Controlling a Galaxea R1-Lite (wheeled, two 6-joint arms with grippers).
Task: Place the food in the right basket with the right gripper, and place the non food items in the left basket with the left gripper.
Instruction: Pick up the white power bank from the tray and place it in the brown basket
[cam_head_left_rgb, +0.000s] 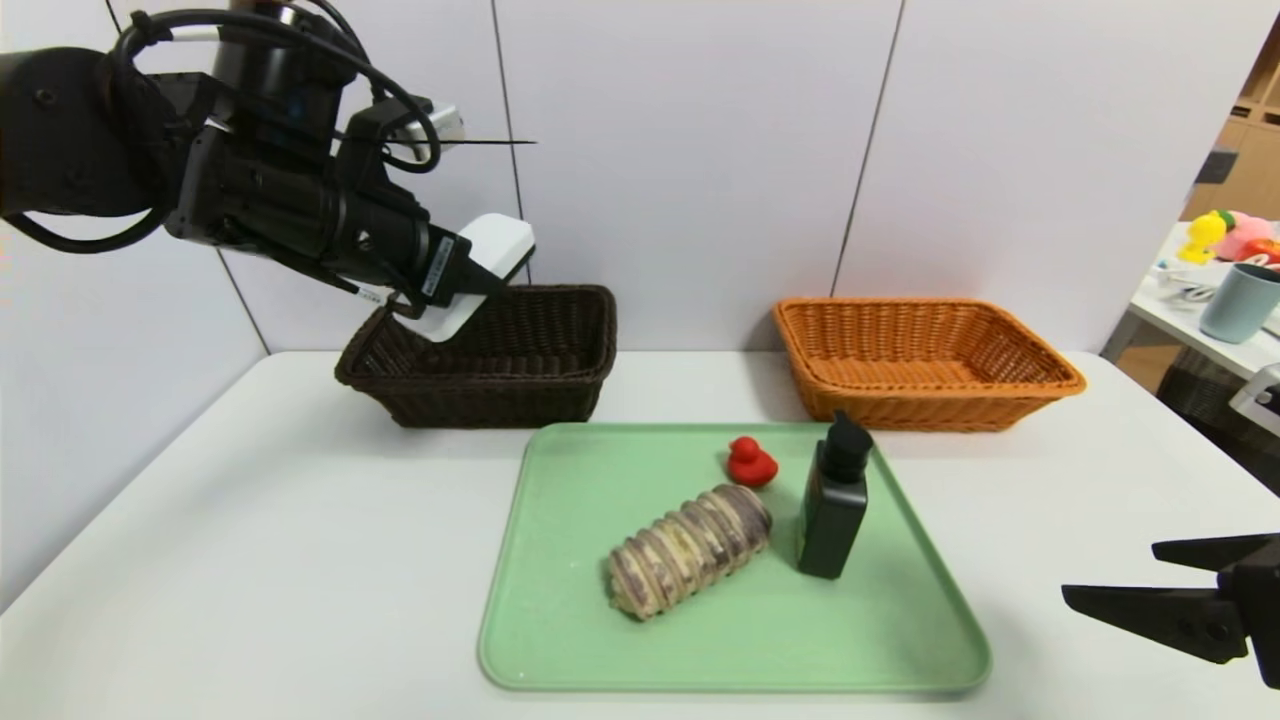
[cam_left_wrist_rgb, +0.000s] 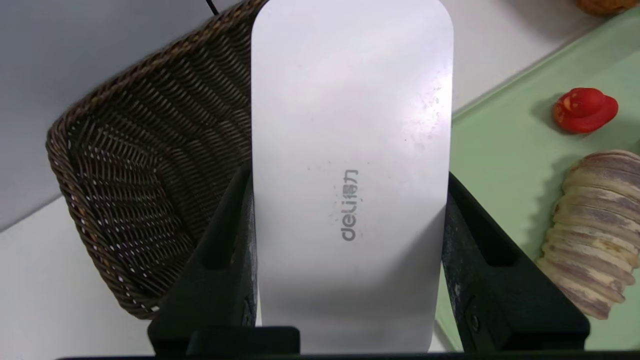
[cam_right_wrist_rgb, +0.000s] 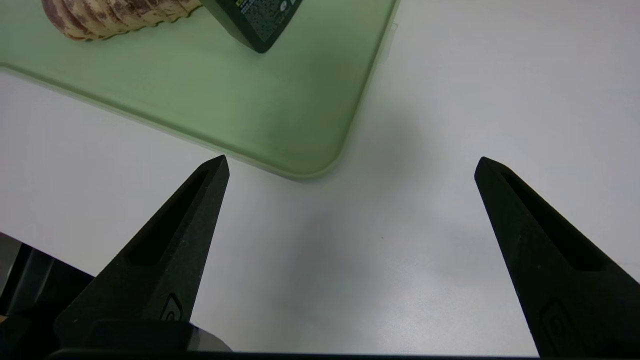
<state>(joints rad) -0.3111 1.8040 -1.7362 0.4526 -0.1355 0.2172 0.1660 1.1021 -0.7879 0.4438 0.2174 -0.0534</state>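
tray (cam_head_left_rgb: 560, 620): pale green, mid-table; landmark for everything below.
right basket (cam_head_left_rgb: 1040, 385): orange wicker, behind the tray's far right corner, nothing visible in it.
left basket (cam_head_left_rgb: 480, 395): dark wicker, behind the tray's far left corner.
left gripper (cam_head_left_rgb: 470, 290): above the left basket, clamped on a white deli case (cam_left_wrist_rgb: 350, 150).
right gripper (cam_right_wrist_rgb: 350, 170): low beside the tray's near right corner, fingers spread, holding nothing.
bread roll (cam_head_left_rgb: 690, 548): lying mid-tray.
dark bottle (cam_head_left_rgb: 833, 505): upright, right of the roll.
red duck (cam_head_left_rgb: 750, 462): far edge of the tray.
step: dropping the case; judged next, release over the basket's interior.
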